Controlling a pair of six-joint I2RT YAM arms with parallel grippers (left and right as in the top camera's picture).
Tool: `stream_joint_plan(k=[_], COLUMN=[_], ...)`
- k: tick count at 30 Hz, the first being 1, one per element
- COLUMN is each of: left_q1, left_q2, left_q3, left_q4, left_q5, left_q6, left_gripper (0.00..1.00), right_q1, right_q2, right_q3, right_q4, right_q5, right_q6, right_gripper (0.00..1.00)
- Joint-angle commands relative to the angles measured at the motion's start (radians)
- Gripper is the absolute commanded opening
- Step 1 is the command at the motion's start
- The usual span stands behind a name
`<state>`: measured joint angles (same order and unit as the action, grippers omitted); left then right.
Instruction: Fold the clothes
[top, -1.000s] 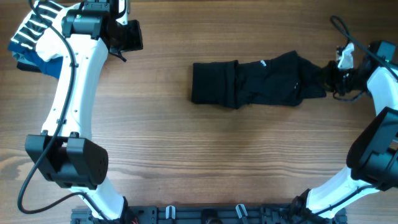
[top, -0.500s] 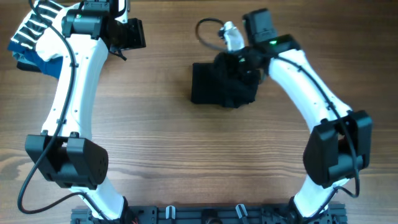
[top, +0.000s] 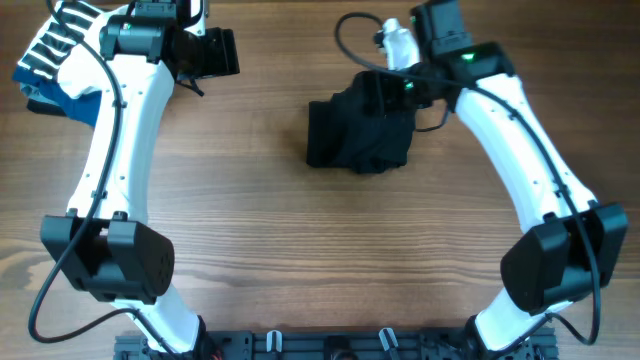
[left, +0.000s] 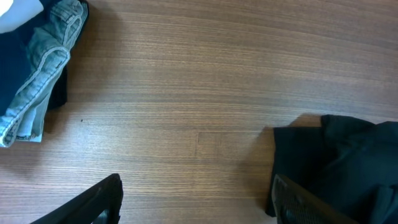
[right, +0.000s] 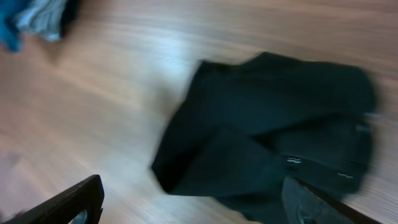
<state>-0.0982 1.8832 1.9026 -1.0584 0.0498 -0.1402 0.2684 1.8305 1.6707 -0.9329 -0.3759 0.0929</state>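
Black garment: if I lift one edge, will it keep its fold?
Probably not: the black garment lies in soft, rumpled layers, so a lifted edge would likely droop and unfold. Pushed, it would probably bunch up or slide on the smooth wooden table rather than move as one piece.

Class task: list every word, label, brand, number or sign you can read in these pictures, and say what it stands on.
No text can be read.
The only print-like things are two tiny pale marks on the bunched black fabric garment, too small and blurred in the right wrist view to read.
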Motion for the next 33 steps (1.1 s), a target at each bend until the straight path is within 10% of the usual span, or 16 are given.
stream_joint_plan(k=[1, 6, 13, 15, 22, 33], left_q1=[0.0, 0.0, -0.002, -0.003, -0.061, -0.225], left_q2=[0.033, 0.051, 0.111, 0.111, 0.12, 0.417], left_q3=[-0.002, -0.005, -0.005, -0.005, -0.03, -0.137], left_q4=[0.01, 0.01, 0.004, -0.004, -0.027, 0.069], left_q5=[0.008, 0.009, 0.039, 0.064, 0.319, 0.354], left_q6=[0.002, 0.001, -0.003, -0.002, -0.002, -0.002], left_gripper=[0.77, 0.76, 0.76, 0.79, 0.84, 1.0], right_q1=[0.0, 0.006, 0.089, 0.049, -0.214, -0.347], right_q2=[0.042, 0.201, 0.358, 0.269, 0.011, 0.013], right_q3=[-0.016, -0.05, -0.022, 0.033, 0.065, 0.056], right_q4=[0.01, 0.125, 0.21, 0.184, 0.117, 0.052], right_q5=[0.145, 0.109, -0.046, -0.101, -0.093, -0.076], right_q6=[-0.01, 0.011, -0.066, -0.063, -0.064, -0.093], right_gripper=[0.85, 0.25, 0.16, 0.23, 0.98, 0.99])
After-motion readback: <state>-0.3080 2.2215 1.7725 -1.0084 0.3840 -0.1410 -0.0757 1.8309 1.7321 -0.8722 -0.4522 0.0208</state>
